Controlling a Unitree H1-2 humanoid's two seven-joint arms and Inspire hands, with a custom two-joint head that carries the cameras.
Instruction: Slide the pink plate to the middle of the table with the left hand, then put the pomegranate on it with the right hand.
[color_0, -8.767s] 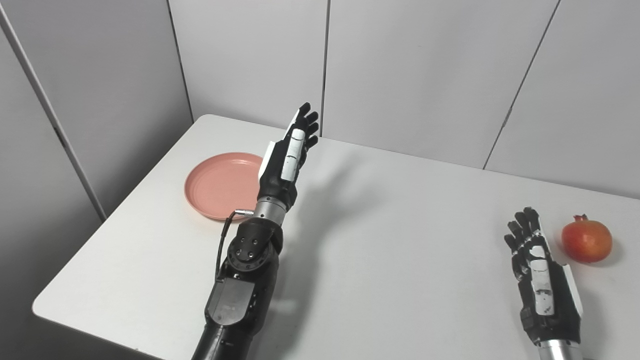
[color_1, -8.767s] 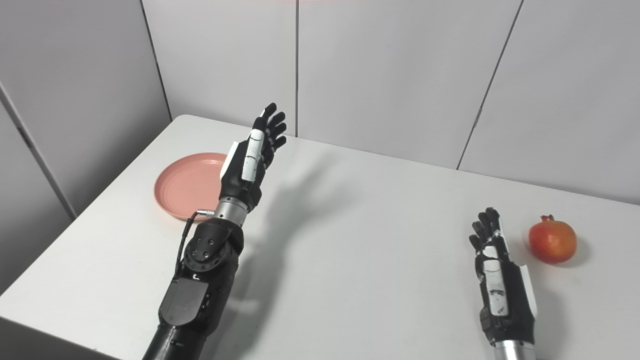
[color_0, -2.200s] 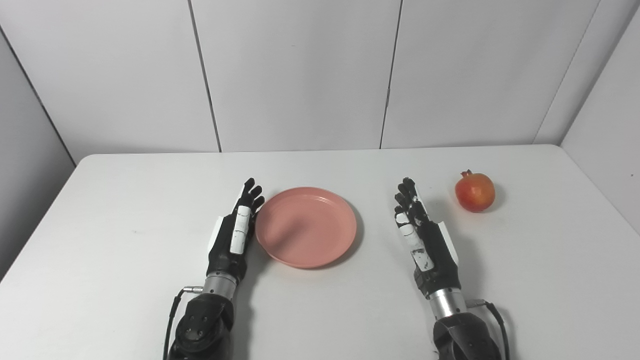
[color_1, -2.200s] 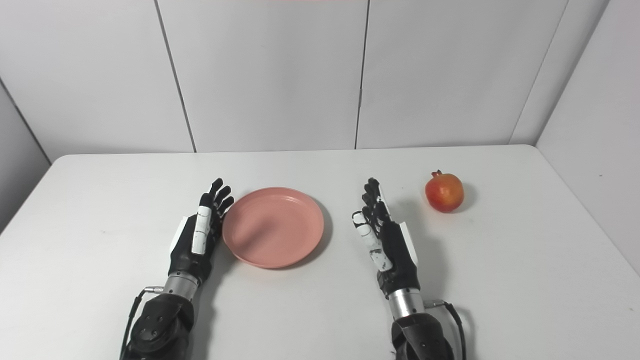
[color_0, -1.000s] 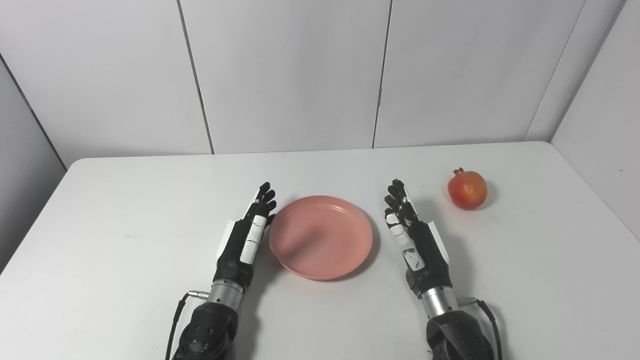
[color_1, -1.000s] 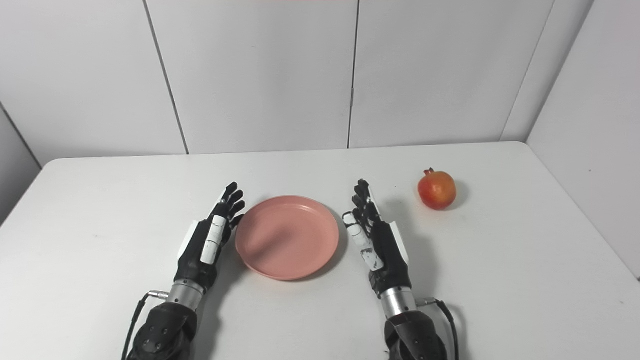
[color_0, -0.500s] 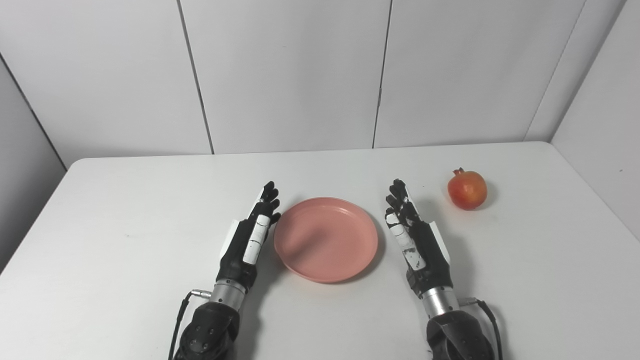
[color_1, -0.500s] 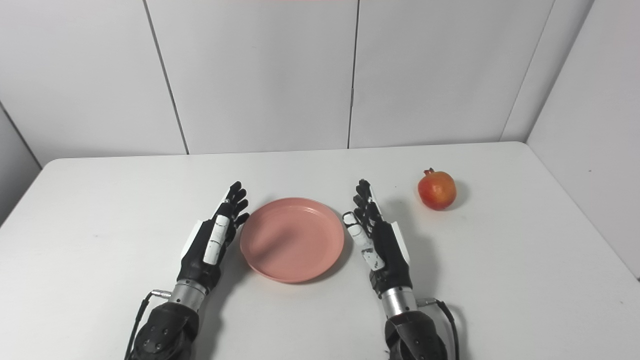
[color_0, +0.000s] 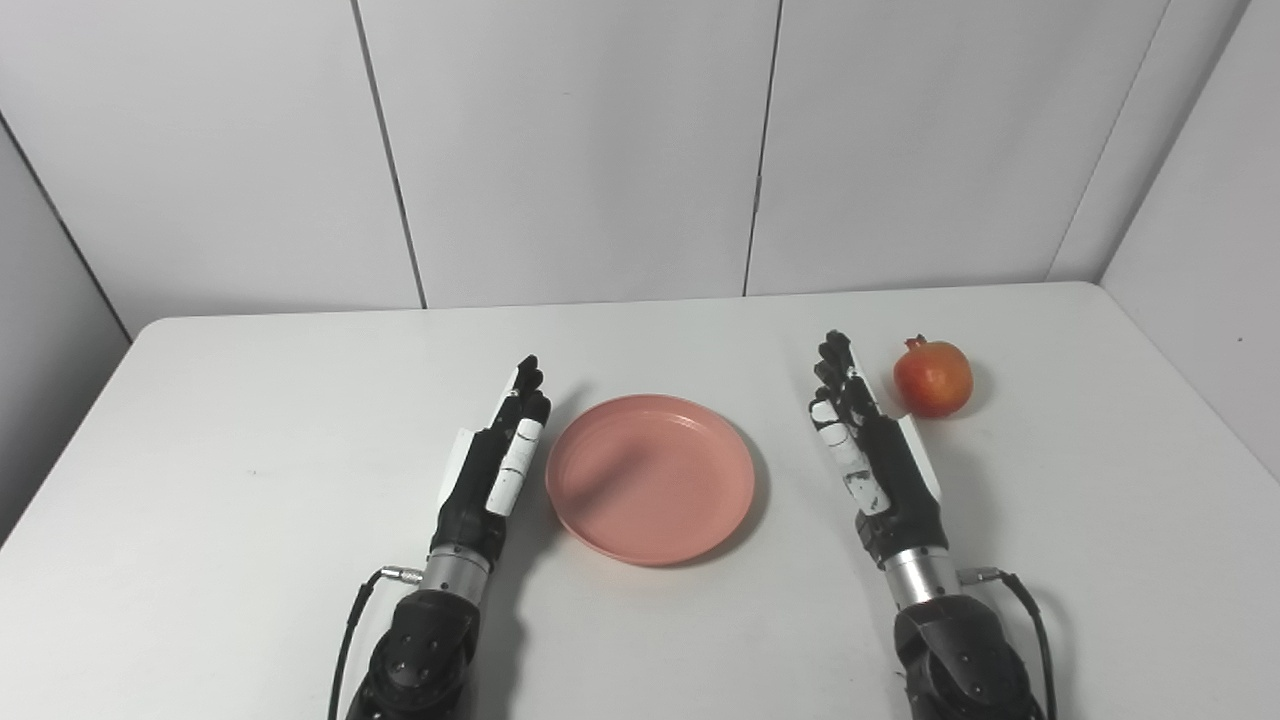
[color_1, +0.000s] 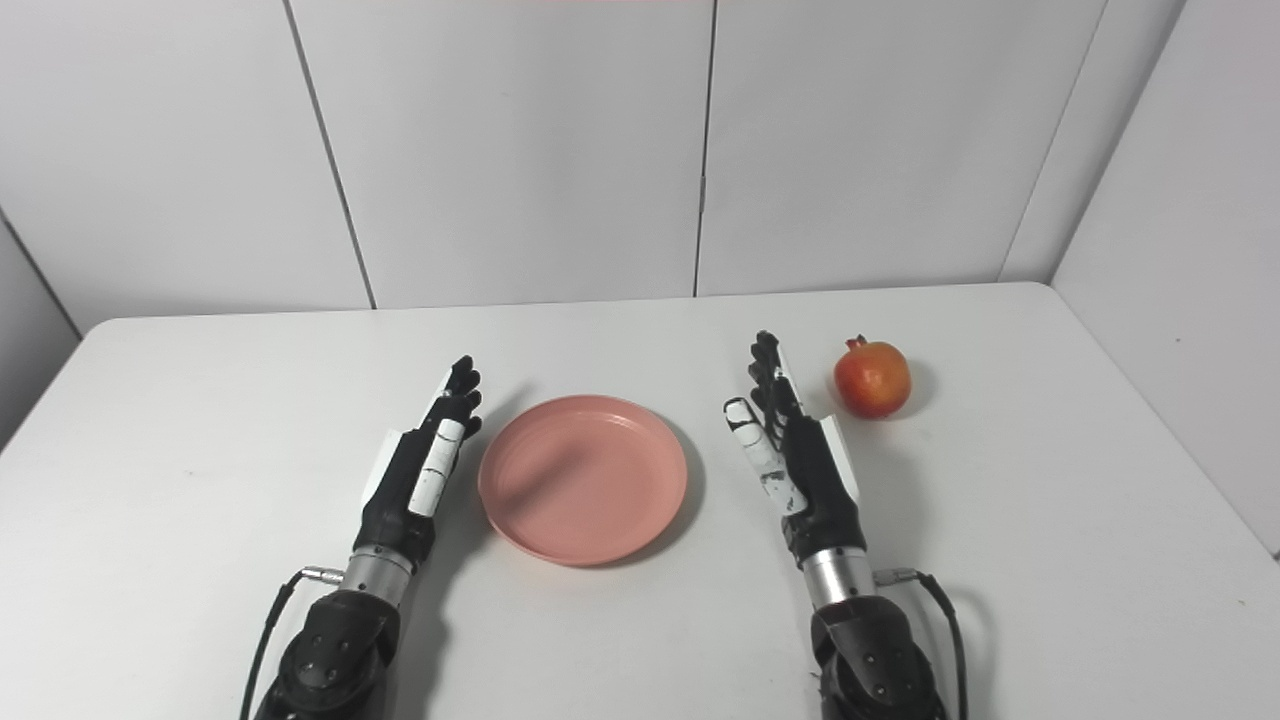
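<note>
Reaching toward the pomegranate (color_0: 932, 378) at two o'clock, the right hand (color_0: 872, 459) has straight, empty fingers (color_0: 833, 372) just beside the round, red-orange fruit. The pink plate (color_0: 650, 478) sits mid-desk (color_0: 200, 470), seemingly placed; the left hand (color_0: 492, 468), flat and empty, flanks it at nine o'clock. Next: curl around the fruit.

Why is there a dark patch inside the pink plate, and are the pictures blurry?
In the left eye view, the dark patch on the pink plate looks like a soft shadow, likely from the left hand; in the right eye view, the pomegranate and right hand look sharp, not blurry.
</note>
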